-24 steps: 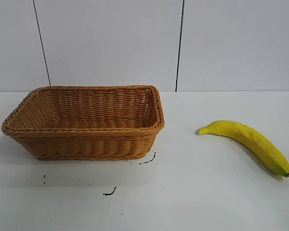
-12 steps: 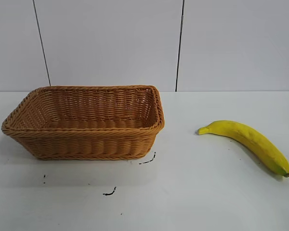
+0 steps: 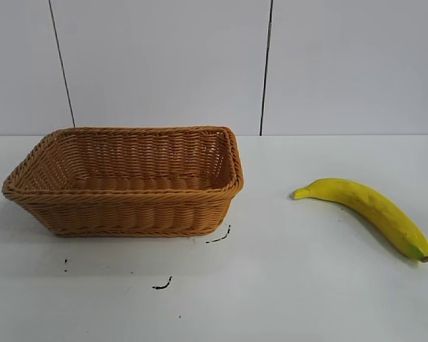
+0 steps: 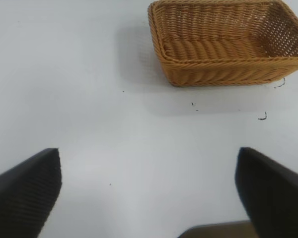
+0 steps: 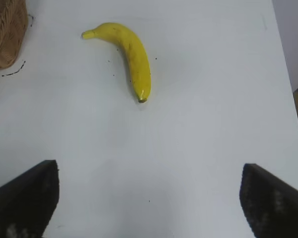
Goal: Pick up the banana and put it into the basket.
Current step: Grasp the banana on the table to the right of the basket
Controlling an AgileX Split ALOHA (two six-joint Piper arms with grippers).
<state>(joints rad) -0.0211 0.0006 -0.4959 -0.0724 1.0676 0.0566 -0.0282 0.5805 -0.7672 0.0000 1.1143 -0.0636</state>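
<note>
The banana [image 3: 367, 211] lies flat on the white table [image 3: 285, 299], well to the right of the basket [image 3: 125, 182] in the outside view, its long axis slanting from the stem end (nearest the basket) down to the dark tip toward the table's front right edge. Right gripper [image 5: 149, 203] hangs over bare table short of the banana, fingers spread wide w/ nothing held. Left gripper [image 4: 149, 198] is likewise wide apart & empty, basket ahead of it.
</note>
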